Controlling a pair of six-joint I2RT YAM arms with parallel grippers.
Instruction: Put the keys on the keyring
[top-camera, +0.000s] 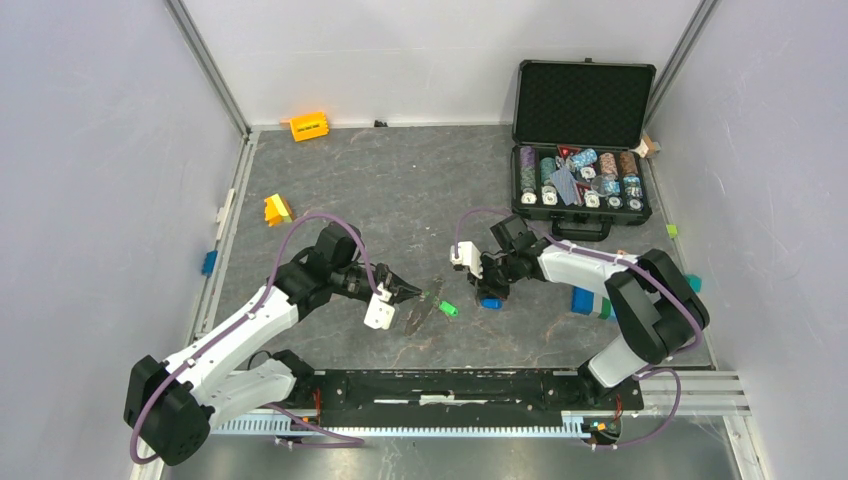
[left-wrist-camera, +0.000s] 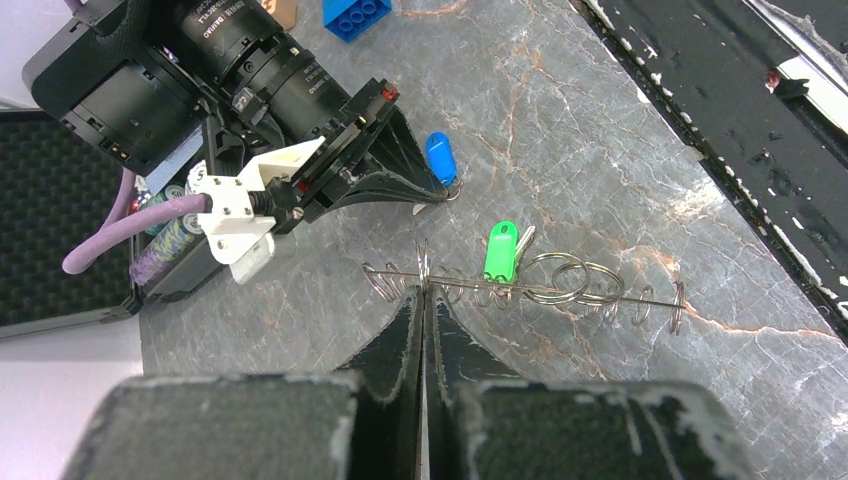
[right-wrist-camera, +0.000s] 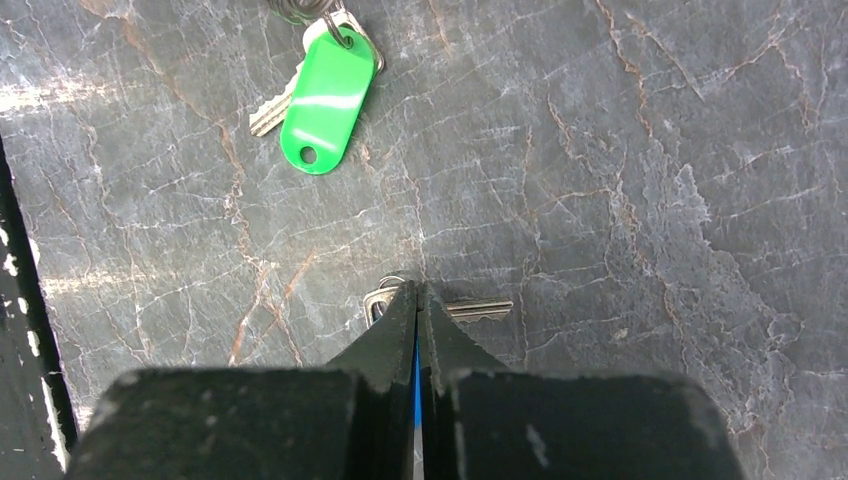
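The keyring (left-wrist-camera: 560, 292) is a thin silver wire coil with round loops, held up above the dark stone table. My left gripper (left-wrist-camera: 424, 292) is shut on one of its loops near the left end. The green-headed key (left-wrist-camera: 501, 252) is seen next to the coil; it is also the green key (right-wrist-camera: 325, 100) at the top of the right wrist view. My right gripper (right-wrist-camera: 417, 290) is shut on the blue-headed key (left-wrist-camera: 440, 158), with a blue sliver between its fingers and the silver blade (right-wrist-camera: 480, 308) sticking out sideways. From above, the left gripper (top-camera: 405, 292) and right gripper (top-camera: 488, 292) face each other.
An open black case (top-camera: 612, 222) of poker chips stands at the back right. An orange block (top-camera: 309, 126) and a yellow block (top-camera: 277, 210) lie at the left. A blue block (top-camera: 583, 300) sits by the right arm. A black rail (top-camera: 450, 385) runs along the near edge.
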